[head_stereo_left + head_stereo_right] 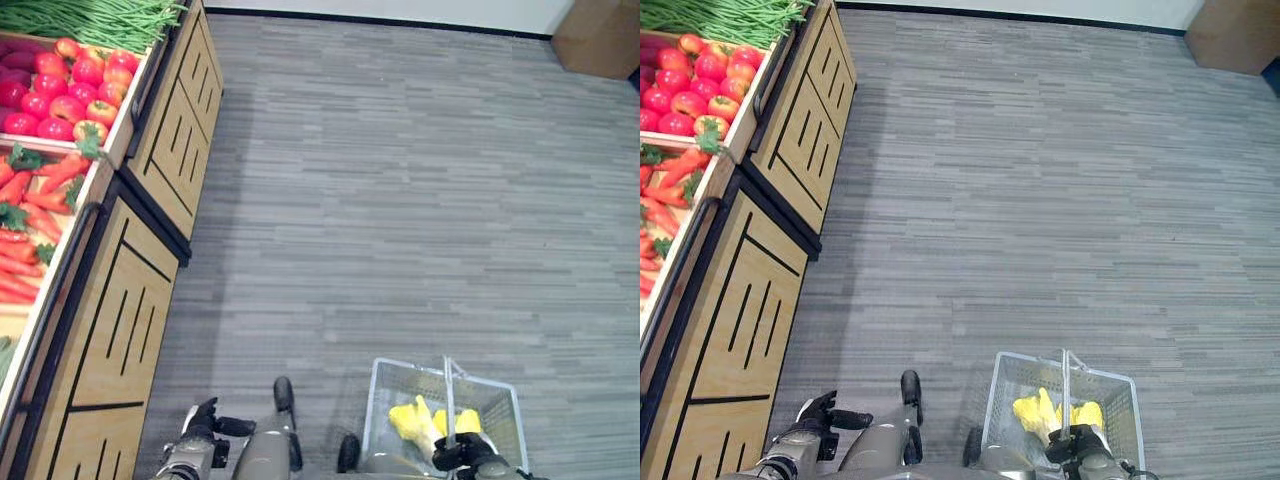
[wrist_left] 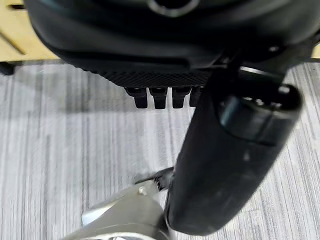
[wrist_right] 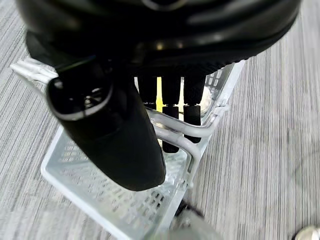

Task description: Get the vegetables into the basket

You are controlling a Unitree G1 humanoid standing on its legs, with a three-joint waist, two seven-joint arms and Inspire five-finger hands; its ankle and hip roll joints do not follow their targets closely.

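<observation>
Partly done, I judge: the basket [image 1: 500,400] at lower right of the head views hangs from the right hand [image 1: 462,453], fingers curled round its handle, with two yellow vegetables [image 1: 415,420] inside; tomatoes [image 1: 70,85], carrots [image 1: 35,205] and green beans [image 1: 95,18], too many to count, remain upper left; the left hand [image 1: 205,418] is open and empty.

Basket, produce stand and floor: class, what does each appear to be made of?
Basket: probably white plastic or coated wire, from its fine mesh walls.
Produce stand: light wood-look panels with black slots and trim, possibly laminate.
Floor: grey striped, matte, perhaps carpet.
</observation>
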